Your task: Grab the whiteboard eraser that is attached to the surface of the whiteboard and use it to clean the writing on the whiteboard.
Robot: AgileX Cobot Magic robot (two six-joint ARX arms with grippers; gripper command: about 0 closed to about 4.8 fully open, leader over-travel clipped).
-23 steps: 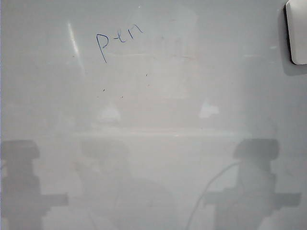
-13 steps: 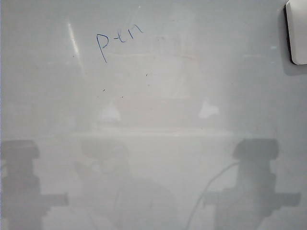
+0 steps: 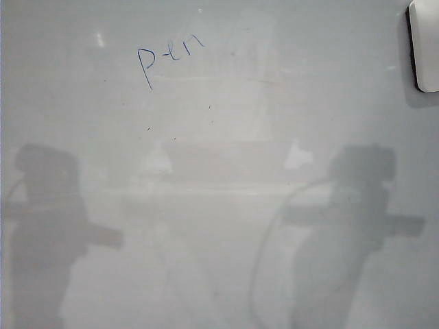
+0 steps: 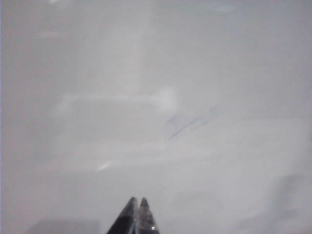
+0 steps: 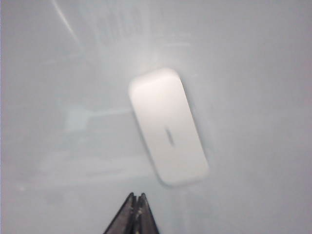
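Note:
The glossy pale whiteboard (image 3: 226, 205) fills the exterior view. Blue writing (image 3: 170, 58) reading roughly "pen" sits at its upper left. The white whiteboard eraser (image 3: 425, 44) clings to the board at the top right edge, partly cut off. No gripper itself shows in the exterior view, only two arm shadows low on the board. In the left wrist view my left gripper (image 4: 138, 200) is shut and empty, with the blurred writing (image 4: 191, 122) some way ahead. In the right wrist view my right gripper (image 5: 136, 195) is shut and empty, a short gap from the eraser (image 5: 168, 126).
Tiny dark specks (image 3: 210, 107) dot the board below the writing. Faint smudges and bright reflections (image 3: 298, 157) lie across the middle. The left arm's shadow (image 3: 48, 226) and the right arm's shadow (image 3: 350, 219) fall on the lower board.
Both arm shadows have shifted up the board and grown larger and more slanted. The eraser and the writing have stayed put.

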